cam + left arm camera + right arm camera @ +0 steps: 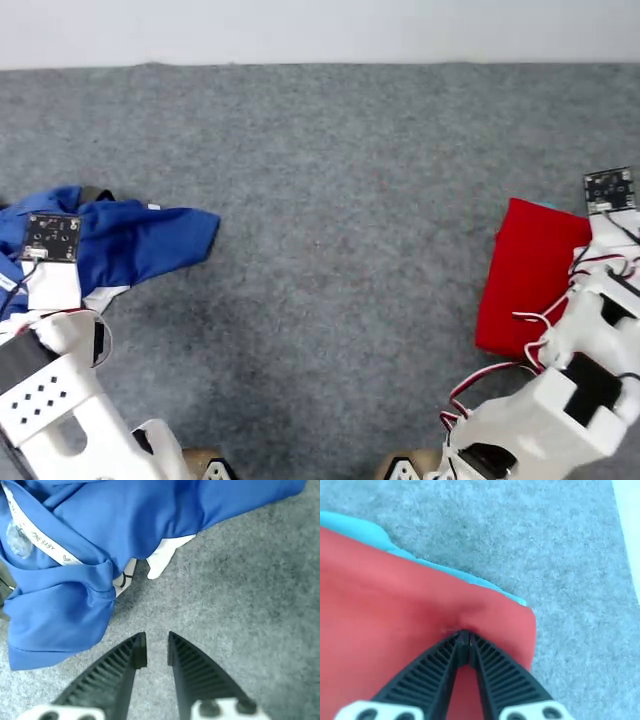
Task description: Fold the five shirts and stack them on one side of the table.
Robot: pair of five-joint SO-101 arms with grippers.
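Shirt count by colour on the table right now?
Blue shirt: 1
Red shirt: 1
Turquoise shirt, under the red: 1
White cloth, peeking from under the blue: 1
Dark olive cloth, under the blue: 1
Total: 5 visible

Both arms are built from white printed shells with black servo blocks set between them. The left arm (50, 400) has a flat panel dotted with rows of small dark square holes, and it ends in a small black square camera board (51, 237) studded with pale points. The right arm (560, 400) carries looping red, white and black cables (540, 335) and a second board (610, 189) of the same kind. The left gripper (156, 647) and right gripper (464, 639) each have two black tapering fingers (195, 670), ribbed on their inner faces, on a white base with dark screw holes.
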